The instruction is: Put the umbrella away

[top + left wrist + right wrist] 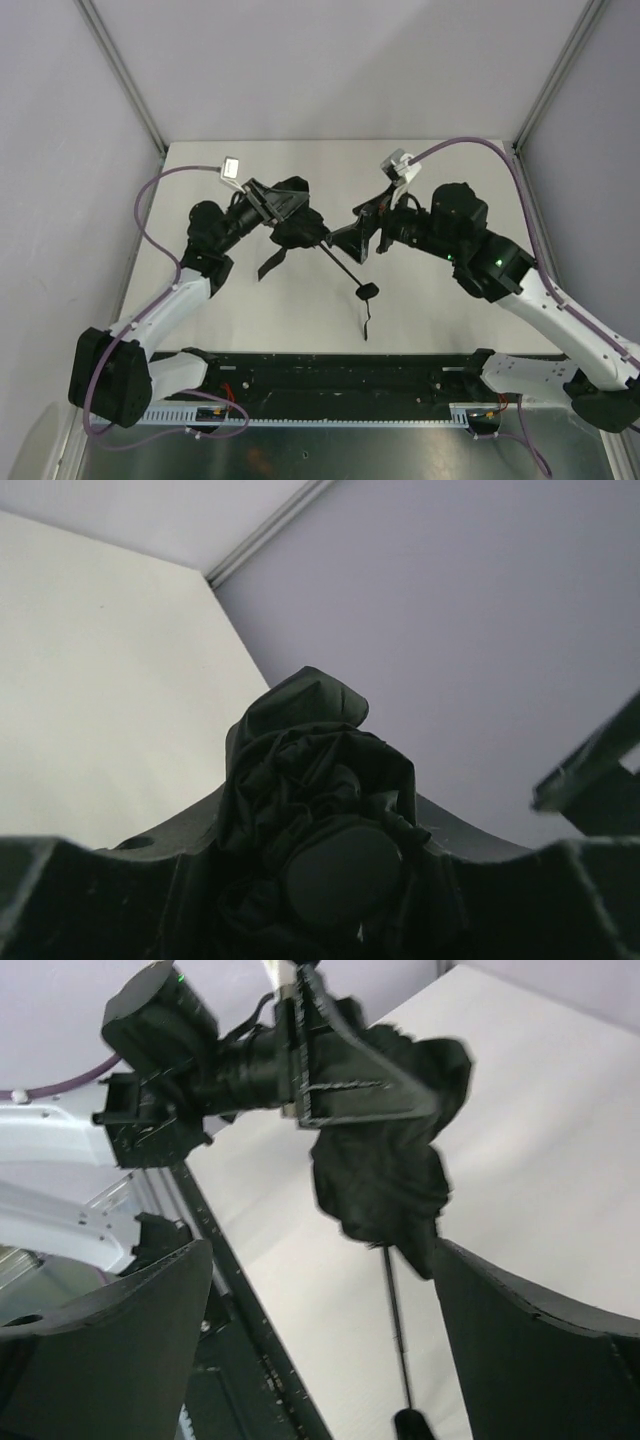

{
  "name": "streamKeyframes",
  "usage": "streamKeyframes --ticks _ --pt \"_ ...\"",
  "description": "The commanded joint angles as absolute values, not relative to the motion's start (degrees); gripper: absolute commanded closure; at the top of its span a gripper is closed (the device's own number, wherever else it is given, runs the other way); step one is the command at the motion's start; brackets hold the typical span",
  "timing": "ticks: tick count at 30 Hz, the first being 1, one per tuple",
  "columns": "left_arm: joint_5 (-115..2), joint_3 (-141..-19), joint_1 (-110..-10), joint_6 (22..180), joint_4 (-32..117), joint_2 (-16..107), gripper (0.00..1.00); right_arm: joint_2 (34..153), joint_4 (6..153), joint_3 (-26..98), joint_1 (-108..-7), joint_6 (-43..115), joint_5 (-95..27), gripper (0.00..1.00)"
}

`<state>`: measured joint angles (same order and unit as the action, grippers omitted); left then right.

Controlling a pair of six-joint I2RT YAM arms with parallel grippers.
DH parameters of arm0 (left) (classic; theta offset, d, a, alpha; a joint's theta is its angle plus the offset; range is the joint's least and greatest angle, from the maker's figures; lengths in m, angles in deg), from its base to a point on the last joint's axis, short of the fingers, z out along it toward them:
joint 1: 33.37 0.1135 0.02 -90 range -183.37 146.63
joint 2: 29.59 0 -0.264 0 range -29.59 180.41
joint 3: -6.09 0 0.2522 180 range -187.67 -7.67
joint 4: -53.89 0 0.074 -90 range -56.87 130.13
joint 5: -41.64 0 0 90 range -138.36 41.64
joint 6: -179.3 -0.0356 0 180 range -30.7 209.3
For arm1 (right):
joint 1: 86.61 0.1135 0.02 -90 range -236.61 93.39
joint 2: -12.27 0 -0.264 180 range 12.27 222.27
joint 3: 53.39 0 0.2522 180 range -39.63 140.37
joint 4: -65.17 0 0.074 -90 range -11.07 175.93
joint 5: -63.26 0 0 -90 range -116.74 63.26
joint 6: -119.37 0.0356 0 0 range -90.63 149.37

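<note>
The umbrella's black canopy [300,232] is bunched into a crumpled ball. My left gripper [288,212] is shut on it and holds it above the table. In the left wrist view the fabric [300,750] fills the space between my fingers [90,900]. The thin shaft [342,266] slants down to the right to the small black handle [368,291], whose strap [366,322] hangs above the table. My right gripper [358,240] is wide open and empty just right of the canopy. In the right wrist view the canopy [385,1175], shaft [396,1325] and handle [412,1426] show between its fingers [120,1345].
The white table [460,310] is enclosed by grey walls on the left, back and right. A black rail [340,372] runs along its near edge by the arm bases. Lilac cables [150,200] loop beside both arms.
</note>
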<state>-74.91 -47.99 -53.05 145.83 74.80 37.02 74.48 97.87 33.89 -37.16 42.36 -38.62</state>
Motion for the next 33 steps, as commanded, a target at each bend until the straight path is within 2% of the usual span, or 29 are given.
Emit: streamKeyframes --ticks 1,9,16,19,23,28,33 --pt "-79.0 -46.8 -52.9 148.0 84.6 32.0 1.00 77.4 99.6 35.5 -37.9 40.6 -33.8 0.03" --pt "-81.8 -46.1 -52.9 152.2 85.1 27.3 1.00 85.3 89.2 36.6 -35.8 41.8 -38.3 0.01" --pt "-80.2 -44.8 -52.7 156.8 84.6 26.8 1.00 90.8 85.3 39.0 -28.7 38.9 -30.2 0.01" --pt "-80.3 -45.6 -52.5 156.6 83.3 27.1 1.00 91.6 87.4 40.6 -25.9 36.7 -22.9 0.01" --pt "-80.1 -46.3 -52.3 157.2 80.5 27.7 1.00 91.2 88.3 41.3 -24.3 35.9 -20.0 0.01" --pt "-78.4 -47.6 -52.3 156.8 74.6 28.0 1.00 98.4 92.0 46.9 -21.1 32.1 -11.2 0.01" --pt "-75.7 -48.5 -52.4 155.5 67.4 26.4 1.00 106.1 96.2 54.0 -17.7 28.8 -2.1 0.10"
